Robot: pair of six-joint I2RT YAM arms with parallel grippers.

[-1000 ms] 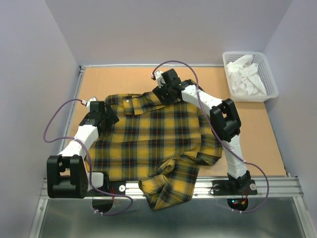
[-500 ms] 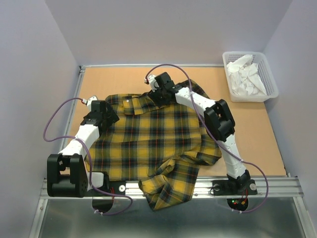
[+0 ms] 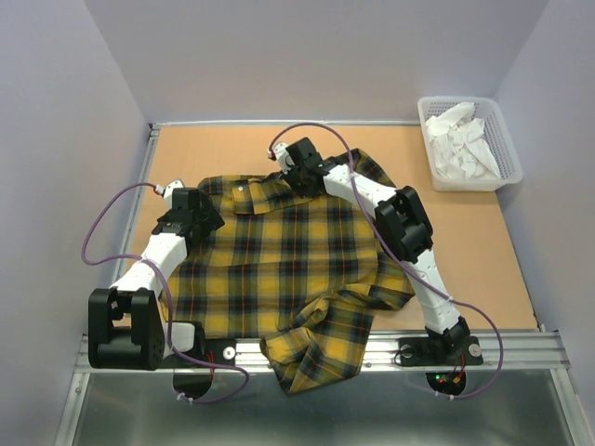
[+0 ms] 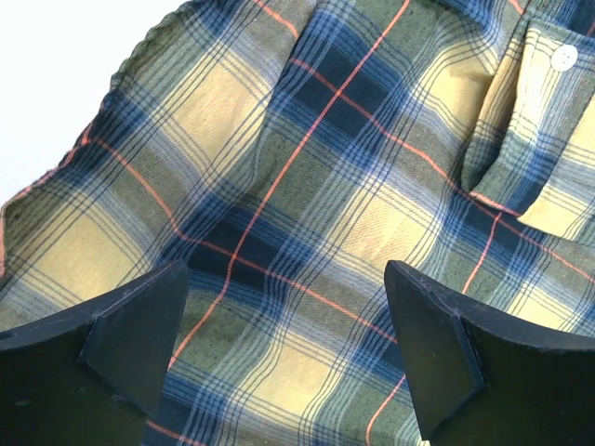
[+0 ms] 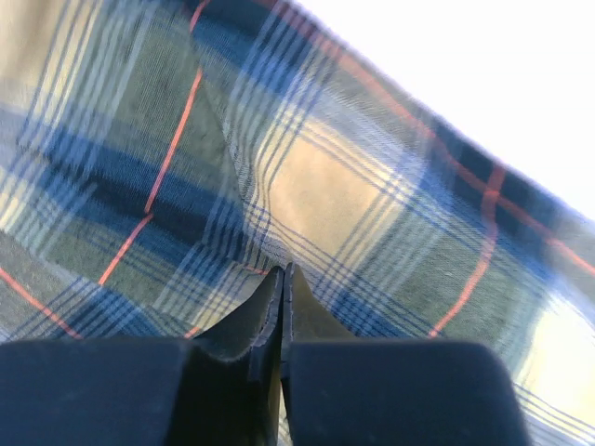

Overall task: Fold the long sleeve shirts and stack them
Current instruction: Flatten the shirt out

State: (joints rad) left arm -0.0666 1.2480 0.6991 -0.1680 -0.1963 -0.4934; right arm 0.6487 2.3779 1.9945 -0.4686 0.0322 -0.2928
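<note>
Right hand [image 3: 299, 167] has shifted left along the far edge of the plaid shirt [image 3: 288, 251] toward a cuff, and its jaws have gone from parted to closed. Left arm unchanged.

Right wrist view: right hand [image 5: 282, 279] has its fingers pressed together, pinching a small pucker of plaid cloth [image 5: 316, 186] at the tips. It sits at 12 o'clock on the shirt.

Left hand [image 3: 191, 216] is at 9-10 o'clock over the shirt's hem corner, jaws wide apart. Left wrist view: left hand [image 4: 284, 307] is spread above flat cloth [image 4: 307, 186], gripping nothing; can't tell if the tips touch the fabric. White button [image 4: 563, 58] at upper right.

Shirt lies spread on the brown counter [image 3: 232, 149], collar end at 3 o'clock. One sleeve [image 3: 316, 358] is folded across the front and hangs over the near edge at 6 o'clock, covering part of the metal rail [image 3: 521, 348]. Right forearm crosses above the shirt's 2-3 o'clock side.

White plastic basket [image 3: 507, 158] at 1-2 o'clock on the counter, well apart from the shirt, holds crumpled white items [image 3: 460, 139].
</note>
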